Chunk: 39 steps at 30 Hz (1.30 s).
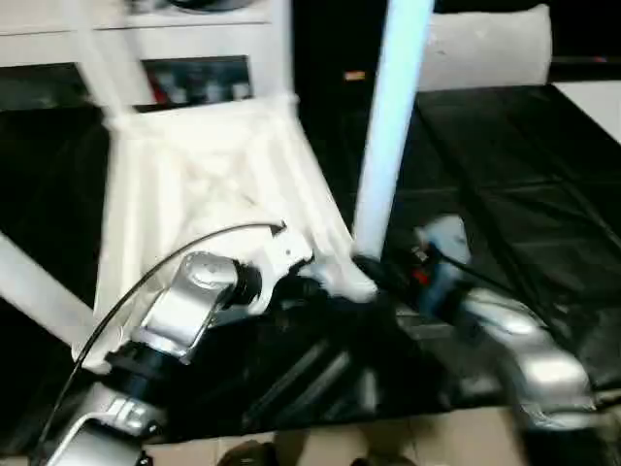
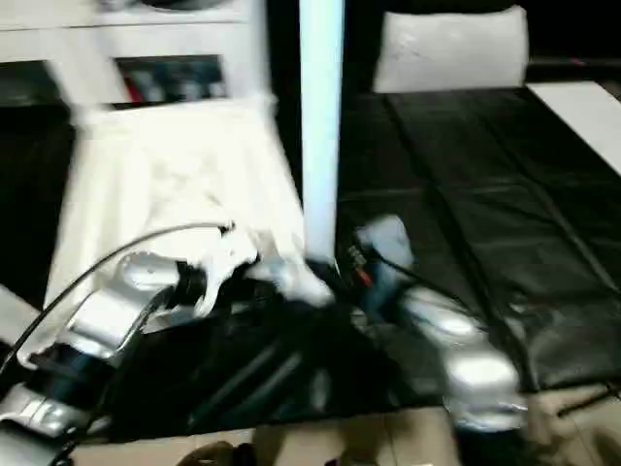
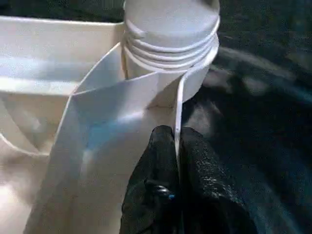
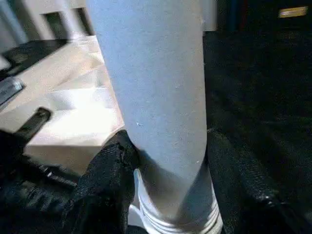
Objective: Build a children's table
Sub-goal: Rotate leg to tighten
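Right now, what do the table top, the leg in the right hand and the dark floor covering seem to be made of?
Table top: looks like white moulded plastic, matte; thin ribs and walls on its underside suggest it.
Leg: probably the same plastic, smooth, with moulded thread rings at its base.
Floor covering: seemingly a thin black sheet, maybe plastic film; it creases and glints.

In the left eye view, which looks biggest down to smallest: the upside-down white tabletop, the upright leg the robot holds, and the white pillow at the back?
1. Tabletop, covering the most picture.
2. Upright leg, long but narrow.
3. Pillow, though it lies farthest from the camera, so its true size against the leg is unsure.
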{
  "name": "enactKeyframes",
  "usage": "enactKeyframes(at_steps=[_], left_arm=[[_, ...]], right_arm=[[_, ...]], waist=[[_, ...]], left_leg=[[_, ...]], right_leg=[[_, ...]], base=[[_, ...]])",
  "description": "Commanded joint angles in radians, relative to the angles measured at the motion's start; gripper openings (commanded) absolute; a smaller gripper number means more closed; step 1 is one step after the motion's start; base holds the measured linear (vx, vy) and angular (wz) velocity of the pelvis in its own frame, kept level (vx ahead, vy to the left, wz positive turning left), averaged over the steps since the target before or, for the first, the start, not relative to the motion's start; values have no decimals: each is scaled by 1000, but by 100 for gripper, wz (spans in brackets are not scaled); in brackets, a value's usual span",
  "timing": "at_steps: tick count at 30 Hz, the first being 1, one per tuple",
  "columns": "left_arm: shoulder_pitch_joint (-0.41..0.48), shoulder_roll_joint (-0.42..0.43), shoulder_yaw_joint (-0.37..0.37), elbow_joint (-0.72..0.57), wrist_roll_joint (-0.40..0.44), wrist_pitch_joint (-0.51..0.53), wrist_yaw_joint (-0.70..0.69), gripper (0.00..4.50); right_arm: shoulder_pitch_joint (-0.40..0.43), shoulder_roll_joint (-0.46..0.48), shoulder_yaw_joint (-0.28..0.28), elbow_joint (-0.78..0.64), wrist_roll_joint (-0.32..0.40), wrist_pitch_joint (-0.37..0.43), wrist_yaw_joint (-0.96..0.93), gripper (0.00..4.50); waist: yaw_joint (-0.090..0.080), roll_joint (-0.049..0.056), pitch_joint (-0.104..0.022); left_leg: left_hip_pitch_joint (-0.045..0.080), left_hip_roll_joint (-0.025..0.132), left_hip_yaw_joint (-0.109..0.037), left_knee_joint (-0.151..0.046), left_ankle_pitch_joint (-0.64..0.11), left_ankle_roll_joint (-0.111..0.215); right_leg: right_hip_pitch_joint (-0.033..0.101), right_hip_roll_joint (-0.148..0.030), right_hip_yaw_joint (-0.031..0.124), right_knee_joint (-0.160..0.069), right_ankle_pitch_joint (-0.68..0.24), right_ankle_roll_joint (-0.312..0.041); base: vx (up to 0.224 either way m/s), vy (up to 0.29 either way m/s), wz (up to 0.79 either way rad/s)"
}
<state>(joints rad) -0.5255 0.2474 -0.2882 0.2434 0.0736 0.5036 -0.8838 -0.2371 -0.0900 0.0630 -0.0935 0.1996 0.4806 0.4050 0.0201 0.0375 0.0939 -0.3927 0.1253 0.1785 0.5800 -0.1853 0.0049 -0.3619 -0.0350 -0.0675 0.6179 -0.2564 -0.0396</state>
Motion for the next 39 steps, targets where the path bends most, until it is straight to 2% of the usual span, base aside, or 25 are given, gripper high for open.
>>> enactKeyframes(at_steps=[1,3,4,5,7,9,10,11,13,14,15,16,17,18,19,20,21,23,24,26,28,31,35,36,39], left_arm=[[-41,-69,-55,39,22,-21,83,0],[-50,-79,-60,57,35,-32,104,0],[-57,-89,-65,71,45,-39,127,0],[-57,-89,-65,71,45,-39,127,0],[-57,-91,-66,77,45,-46,136,0],[-53,-80,-68,86,53,-79,117,0],[-49,-75,-66,90,52,-89,108,0],[-39,-53,-72,96,49,-146,70,0],[-32,-40,-70,100,46,-165,54,0],[-22,-25,-63,102,34,-195,27,0],[-12,-6,-59,101,23,-222,-4,0],[-7,4,-59,100,18,-235,-17,0],[-7,4,-59,100,18,-235,-17,0],[3,45,-71,100,10,-292,-79,0],[6,57,-74,101,7,-308,-99,0],[6,59,-74,101,6,-311,-102,0],[12,85,-74,102,-15,-352,-167,0],[15,114,-73,103,-49,-398,-254,0],[16,123,-75,104,-58,-414,-283,0],[16,145,-79,101,-80,-428,-348,0],[7,177,-94,101,-100,-451,-443,0],[-4,202,-109,103,-109,-461,-505,0],[-16,216,-122,110,-116,-481,-547,0],[-20,218,-125,114,-116,-488,-559,0],[-31,221,-129,132,-117,-522,-601,0]], right_arm=[[-12,97,159,60,-1,91,-38,189],[-20,112,157,63,-13,109,-70,189],[-21,120,156,54,-17,119,-88,189],[-21,120,155,53,-17,119,-88,224],[-13,118,142,33,-16,101,-89,259],[-4,120,98,19,-1,85,-85,269],[-2,114,84,14,4,74,-76,282],[4,79,71,0,14,39,-29,294],[10,48,70,-12,19,20,11,302],[22,-1,66,-25,29,2,69,310],[37,-53,59,-37,44,-14,131,321],[43,-75,54,-43,51,-20,157,333],[43,-75,54,-43,51,-20,157,333],[61,-156,49,-54,68,-47,263,356],[66,-180,48,-58,72,-54,298,356],[67,-183,48,-58,73,-55,303,364],[74,-238,37,-59,90,-69,383,373],[74,-301,25,-55,119,-72,480,398],[73,-321,25,-54,130,-69,512,402],[67,-371,36,-49,148,-73,594,409],[46,-432,58,-33,178,-73,716,409],[13,-454,67,-4,191,-97,789,409],[-19,-470,86,37,183,-126,843,409],[-31,-474,95,54,177,-134,860,393],[-76,-476,124,104,181,-145,920,383]], waist=[[1,-7,-44],[0,-6,-44],[0,-8,-44],[2,-7,-42],[5,-7,-39],[9,-5,-36],[9,-5,-34],[13,1,-37],[14,-1,-43],[15,-2,-46],[16,-5,-49],[18,-4,-50],[18,-4,-50],[19,-8,-51],[19,-11,-51],[19,-10,-50],[19,-9,-49],[20,-12,-46],[25,-9,-46],[30,-5,-47],[41,-7,-51],[47,-7,-50],[57,-8,-50],[62,-7,-51],[66,-9,-51]], left_leg=[[16,124,-66,-85,-138,52],[18,124,-65,-82,-99,77],[19,126,-64,-81,-95,85],[17,127,-63,-81,-101,93],[20,130,-62,-83,-136,87],[24,133,-62,-87,-190,62],[25,133,-62,-88,-201,56],[27,134,-63,-88,-202,45],[24,134,-62,-85,-168,48],[22,134,-62,-82,-125,67],[20,131,-60,-73,-82,99],[16,128,-58,-67,-59,128],[16,128,-58,-67,-59,128],[12,124,-58,-61,-57,161],[11,125,-58,-59,-62,169],[11,125,-59,-59,-60,179],[13,127,-58,-59,-73,186],[14,131,-59,-61,-89,184],[19,132,-58,-60,-89,183],[22,138,-58,-63,-77,182],[25,139,-56,-59,-60,191],[22,142,-55,-57,-50,197],[25,142,-54,-57,-82,169],[27,142,-52,-57,-87,156],[26,142,-48,-56,-83,148]], right_leg=[[24,-148,81,-88,-59,-186],[25,-149,79,-82,24,-199],[26,-151,80,-83,37,-200],[28,-155,80,-84,43,-201],[26,-155,82,-88,0,-199],[22,-155,85,-97,-96,-187],[22,-155,87,-99,-116,-183],[22,-155,88,-97,-121,-178],[27,-152,87,-89,-40,-176],[31,-152,84,-80,53,-181],[37,-155,82,-72,151,-186],[39,-157,81,-66,218,-189],[39,-157,81,-66,218,-189],[42,-158,76,-66,246,-184],[46,-158,76,-66,246,-178],[45,-155,73,-65,243,-177],[40,-153,71,-69,210,-179],[42,-153,69,-74,143,-187],[39,-150,70,-76,115,-190],[35,-148,69,-71,106,-198],[34,-149,67,-62,133,-216],[28,-150,65,-56,153,-227],[24,-154,65,-56,109,-248],[25,-155,65,-57,97,-250],[25,-156,66,-55,105,-249]], base=[[0,0,0],[0,0,0],[0,0,0],[0,0,0],[0,0,0],[0,0,0],[0,0,0],[0,0,0],[0,0,0],[0,0,0],[0,0,0],[0,0,0],[0,0,0],[0,0,0],[0,0,0],[0,0,0],[0,0,0],[0,0,0],[0,0,0],[0,0,0],[0,0,0],[0,0,0],[0,0,0],[0,0,0],[0,0,0]])
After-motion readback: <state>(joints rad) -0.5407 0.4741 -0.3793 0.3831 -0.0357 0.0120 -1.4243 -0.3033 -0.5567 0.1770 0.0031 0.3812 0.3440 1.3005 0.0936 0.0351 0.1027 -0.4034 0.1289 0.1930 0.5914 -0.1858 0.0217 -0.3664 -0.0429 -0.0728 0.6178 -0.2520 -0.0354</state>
